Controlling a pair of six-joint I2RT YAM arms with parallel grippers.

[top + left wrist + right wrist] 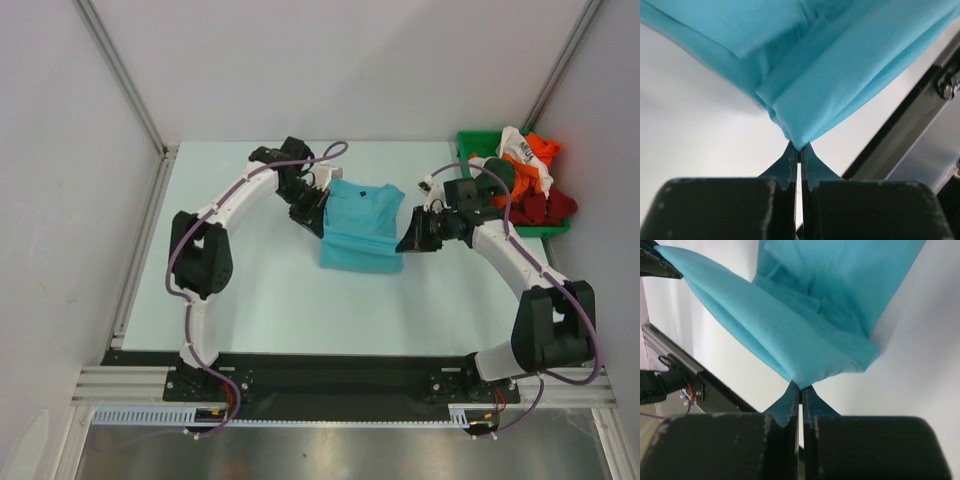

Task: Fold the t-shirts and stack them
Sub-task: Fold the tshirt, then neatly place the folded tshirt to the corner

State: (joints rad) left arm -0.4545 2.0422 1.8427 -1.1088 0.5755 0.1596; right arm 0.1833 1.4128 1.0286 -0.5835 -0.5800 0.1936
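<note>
Item: turquoise t-shirt (362, 225), lying at the far middle of the counter (250, 300) between the two arms. It is partly folded, with its near portion doubled into a band. Left pincer (799, 150): pressed together on a bunched corner at the shirt's left edge, the cloth fanning out from the tips. Right pincer (800, 388): likewise clamped on a layered corner at the right edge. In both wrist views the pinched cloth is raised off the counter. Step in hand, by judgement: a fold of the turquoise shirt, both corners lifted as a pair. Next move, by judgement: let go of the two corners while they are still above the counter. Container: green bin (468, 140), at the far right of the counter. Contents: a loose heap of unfolded shirts, orange (541, 150), white (522, 160) and red (536, 208), piled above the rim. No folded stack is visible, so the task appears to be at an early stage.
</note>
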